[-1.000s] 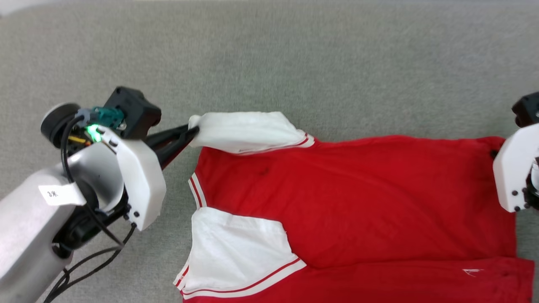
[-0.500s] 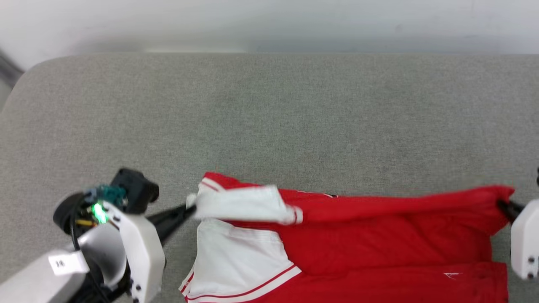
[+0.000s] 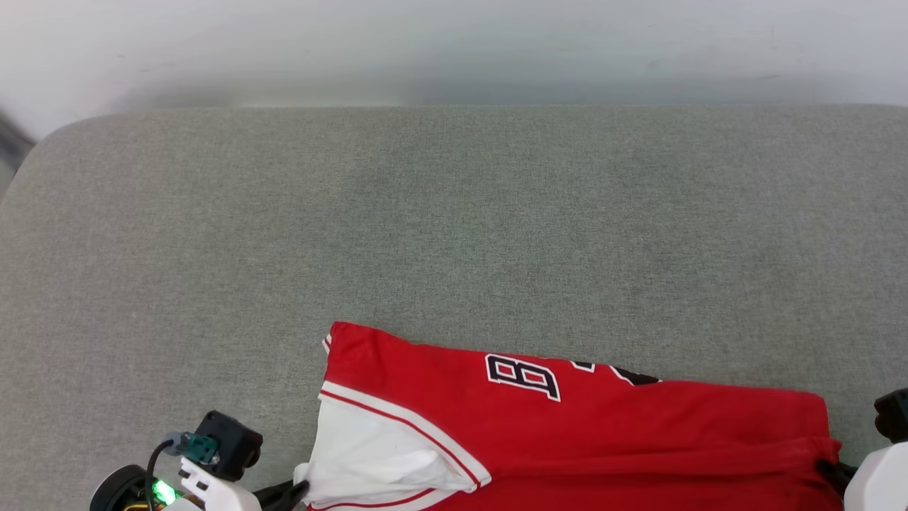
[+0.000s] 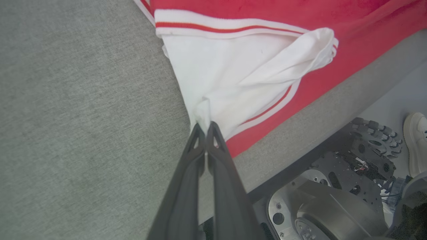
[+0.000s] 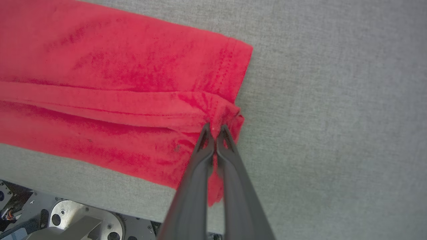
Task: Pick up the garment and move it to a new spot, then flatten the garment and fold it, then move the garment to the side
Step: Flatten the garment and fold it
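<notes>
The garment point(image 3: 603, 426), a red T-shirt with white sleeves and a black-and-white chest graphic, lies folded lengthwise along the near edge of the grey surface. My left gripper point(image 3: 301, 488) is shut on the tip of a white sleeve point(image 4: 233, 83) at the shirt's left end; in the left wrist view its fingertips point(image 4: 204, 126) pinch the white cloth. My right gripper point(image 3: 826, 470) is shut on the bunched red hem corner point(image 5: 227, 113) at the shirt's right end, with its tips point(image 5: 215, 126) pressed together on the fabric.
The grey padded surface point(image 3: 454, 234) stretches far beyond the shirt toward a pale wall. Past the near edge the left wrist view shows my wheeled base point(image 4: 333, 206) and a person's white shoe point(image 4: 415, 146) on the floor.
Both grippers have pulled the held sleeve and hem toward the near edge, folding the top half over so the chest graphic faces up. The head camera has tilted up, showing more of the surface.
</notes>
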Motion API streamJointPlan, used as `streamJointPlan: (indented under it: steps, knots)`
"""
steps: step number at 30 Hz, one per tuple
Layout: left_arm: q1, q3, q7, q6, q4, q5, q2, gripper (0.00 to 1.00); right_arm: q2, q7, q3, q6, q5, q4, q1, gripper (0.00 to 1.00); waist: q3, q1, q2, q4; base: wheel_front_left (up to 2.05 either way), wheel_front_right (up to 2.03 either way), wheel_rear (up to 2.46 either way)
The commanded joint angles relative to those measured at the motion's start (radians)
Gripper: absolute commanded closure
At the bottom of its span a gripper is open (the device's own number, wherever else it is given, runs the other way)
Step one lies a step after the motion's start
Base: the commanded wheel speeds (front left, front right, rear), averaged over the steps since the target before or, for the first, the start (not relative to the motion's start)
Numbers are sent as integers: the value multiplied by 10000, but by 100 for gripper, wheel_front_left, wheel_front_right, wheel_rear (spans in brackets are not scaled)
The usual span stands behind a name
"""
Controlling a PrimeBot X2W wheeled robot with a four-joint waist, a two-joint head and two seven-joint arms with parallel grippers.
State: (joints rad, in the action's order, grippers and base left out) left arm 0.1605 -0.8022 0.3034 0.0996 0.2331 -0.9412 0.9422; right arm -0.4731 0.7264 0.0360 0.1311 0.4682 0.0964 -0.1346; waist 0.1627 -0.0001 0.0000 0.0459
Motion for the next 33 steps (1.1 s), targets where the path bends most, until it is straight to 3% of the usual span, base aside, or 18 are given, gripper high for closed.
streamJointPlan:
  steps: [1, 11, 12, 13, 14, 23, 30, 33]
  knots:
    - [-107, -74, -81, 32, -182, 189, 8, 100, -134, -210, -80, -7, 42, -218, -103, 100, 3, 1, 0, -3, 0, 0, 0]
    - [-49, -402, -363, -138, -829, 452, -598, 100, -462, -1130, -697, -7, 213, -1153, 92, 100, -10, 1, 0, 83, 0, 0, 0]
    - [-19, -420, -433, -164, -890, 526, -640, 76, -468, -1228, -722, -7, 228, -1199, 125, 19, -33, 1, 0, 80, 0, 0, 0]
    - [1, -456, -528, -183, -935, 640, -658, 33, -404, -1283, -636, -7, 266, -1282, 168, 0, -66, 1, 0, 72, 0, 0, 0]
    - [4, -482, -611, -180, -980, 722, -680, 0, -349, -1381, -549, -7, 264, -1290, 231, 0, -105, 1, 0, 62, 0, 0, 0]
    - [-93, 224, -1990, 354, -607, 914, -779, 0, 356, -1304, 274, -6, 820, -246, 371, 0, -536, 1, 0, -3, 0, 0, 0]
    - [-137, 1724, -4748, 1504, -380, 1262, -1299, 0, 1362, -1110, 1333, -6, 529, 883, 541, 0, -741, 1, 0, 6, 0, 0, 0]
    - [-430, 2273, -5430, 1956, -498, 1453, -1538, 0, 1896, -786, 1723, -6, 272, 1092, 449, 0, -787, 1, 0, 23, 0, 0, 0]
